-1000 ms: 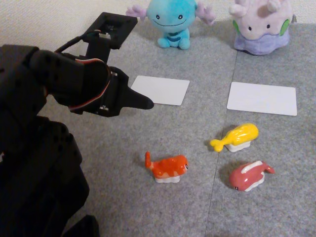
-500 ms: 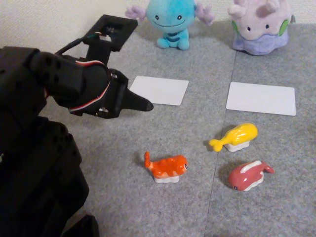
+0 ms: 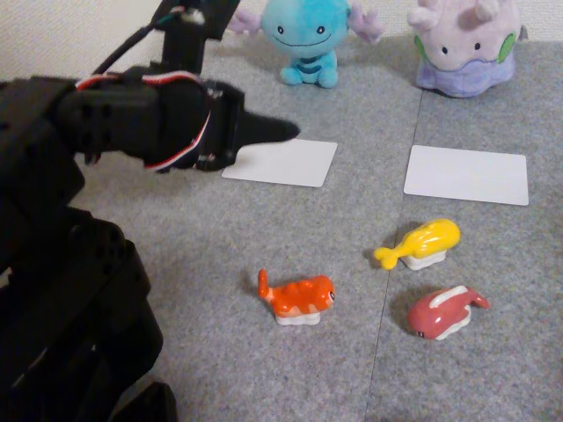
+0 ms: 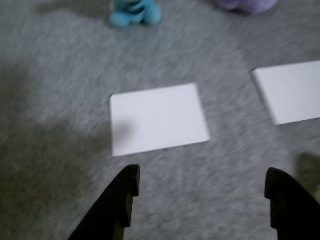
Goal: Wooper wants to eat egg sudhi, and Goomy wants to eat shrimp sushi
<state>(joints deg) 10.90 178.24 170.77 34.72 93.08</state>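
Note:
In the fixed view, blue Wooper (image 3: 308,35) sits at the back centre and lilac Goomy (image 3: 462,44) at the back right. The yellow egg sudhi (image 3: 422,243) lies on the grey mat right of centre. The orange shrimp sushi (image 3: 299,297) lies nearer the front, left of the egg one. My gripper (image 3: 286,132) hovers above the left white card's near-left corner, well away from both toys. In the wrist view the gripper (image 4: 202,182) is open and empty, with its fingers (image 4: 125,195) wide apart over bare mat. Wooper's feet (image 4: 135,12) and Goomy's base (image 4: 245,5) show at the top.
Two white cards lie on the mat, one (image 3: 281,163) in front of Wooper and one (image 3: 466,174) in front of Goomy; the wrist view shows both (image 4: 157,119) (image 4: 292,92). A red-pink striped toy (image 3: 444,312) lies at the front right. The black arm body (image 3: 70,290) takes up the left side.
The arm has risen and swung forward, so the gripper tip moved up and right toward the left card. Toys, plushes and cards stayed put.

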